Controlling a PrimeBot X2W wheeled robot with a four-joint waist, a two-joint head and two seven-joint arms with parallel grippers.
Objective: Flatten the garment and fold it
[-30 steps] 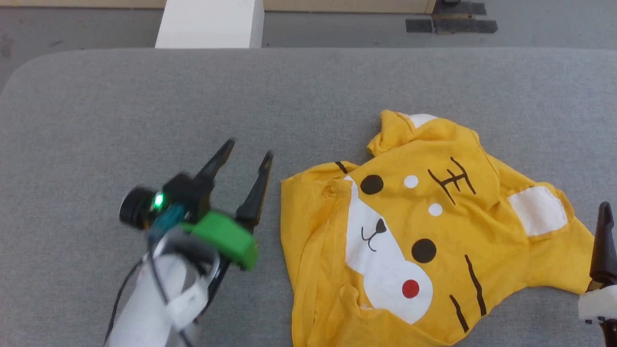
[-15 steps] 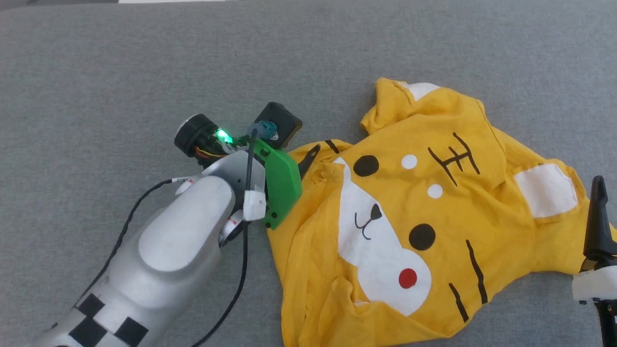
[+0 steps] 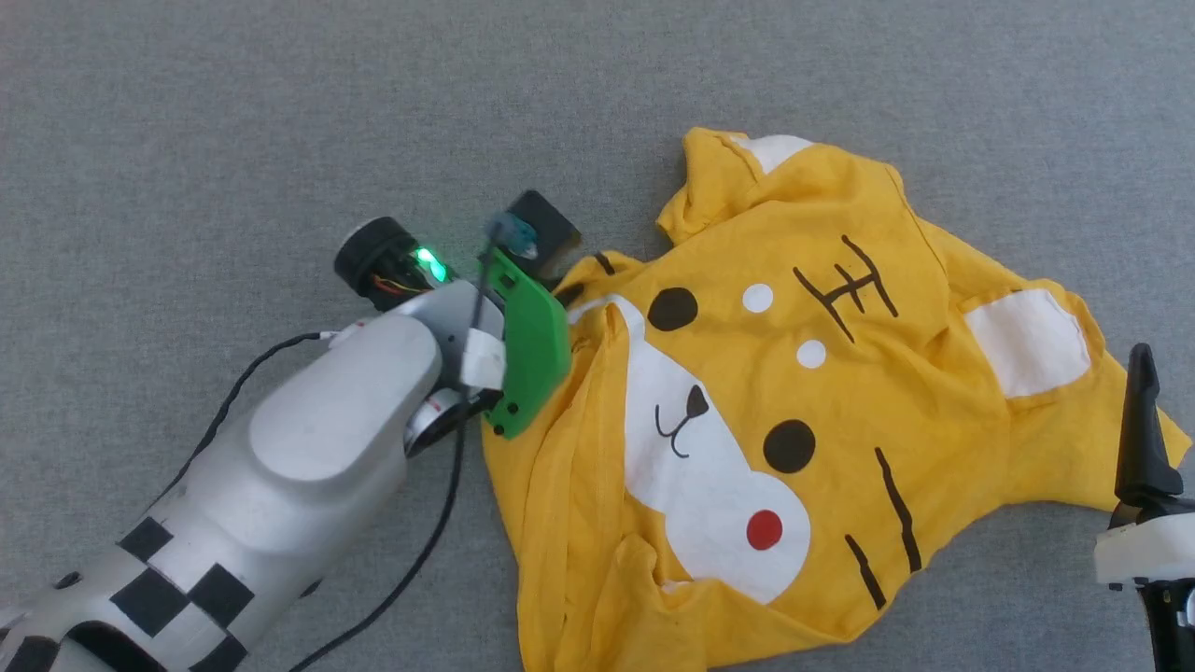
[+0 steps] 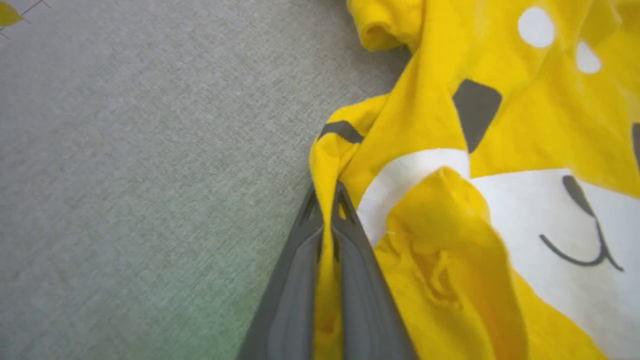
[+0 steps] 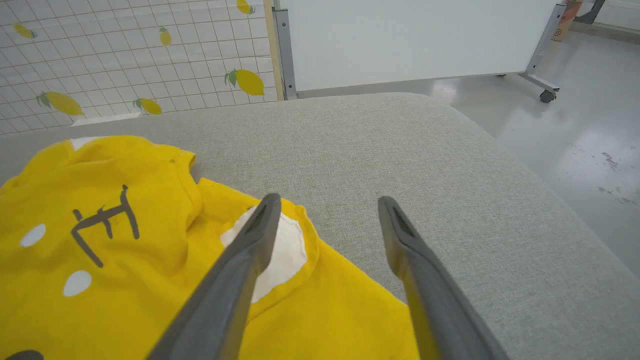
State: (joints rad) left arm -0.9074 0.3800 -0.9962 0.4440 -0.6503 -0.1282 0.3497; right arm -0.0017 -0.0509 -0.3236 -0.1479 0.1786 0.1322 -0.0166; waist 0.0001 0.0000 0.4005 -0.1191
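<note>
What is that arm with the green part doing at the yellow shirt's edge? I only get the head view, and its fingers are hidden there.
Observer: The left wrist view shows the left gripper shut on a raised fold at the edge of the garment, with yellow cloth pinched between its fingers.
Operator: And the dark finger at my right edge?
Observer: That belongs to the right gripper. In the right wrist view it is open, holding nothing, by the shirt's white patch.
Operator: What lies beyond the grey surface?
Observer: A gridded wall with lemon prints and a white panel on a wheeled frame.
</note>
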